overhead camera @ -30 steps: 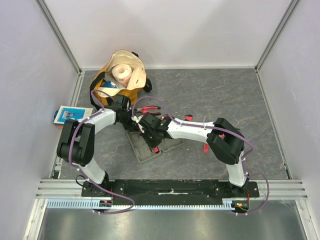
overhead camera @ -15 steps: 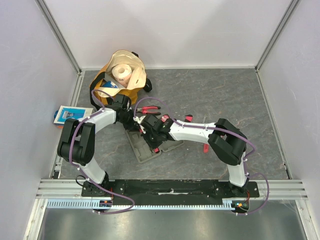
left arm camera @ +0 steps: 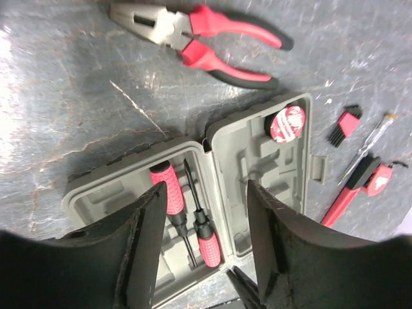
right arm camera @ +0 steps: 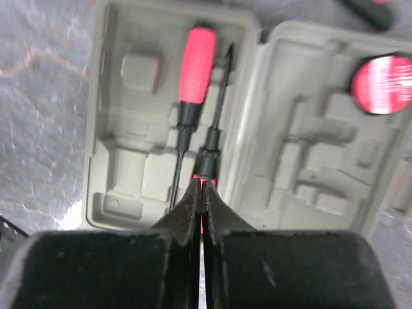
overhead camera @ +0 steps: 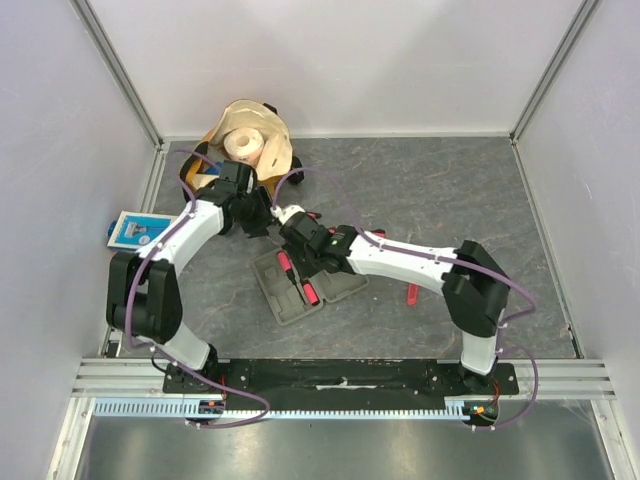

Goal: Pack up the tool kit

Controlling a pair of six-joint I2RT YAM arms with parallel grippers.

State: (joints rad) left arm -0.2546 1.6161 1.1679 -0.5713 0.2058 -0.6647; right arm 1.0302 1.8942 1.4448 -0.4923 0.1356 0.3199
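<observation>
Grey stone-look table (overhead camera: 430,190): white walls round it.
Case (left arm camera: 257,167): open flat, mid-table, betw. both arms.
L gripper (left arm camera: 205,187): fingers spread, above case, not touching it.
R gripper (right arm camera: 201,183): fingers pressed together, over case's screwdriver half.
Pliers (left arm camera: 212,38): on table, just beyond case.
Screwdrivers (right arm camera: 195,64): 2, side by side in slots, one half.
Tape measure (left arm camera: 286,122): corner slot, other half.

My left gripper (left arm camera: 206,193) hangs with its fingers spread wide over the open grey case (left arm camera: 270,167). Two red-handled screwdrivers (left arm camera: 168,196) lie side by side in one half, and the round tape measure (left arm camera: 286,122) sits in a corner of the other. The pliers (left arm camera: 199,38) lie on the table (left arm camera: 77,84) just beyond the case.
</observation>
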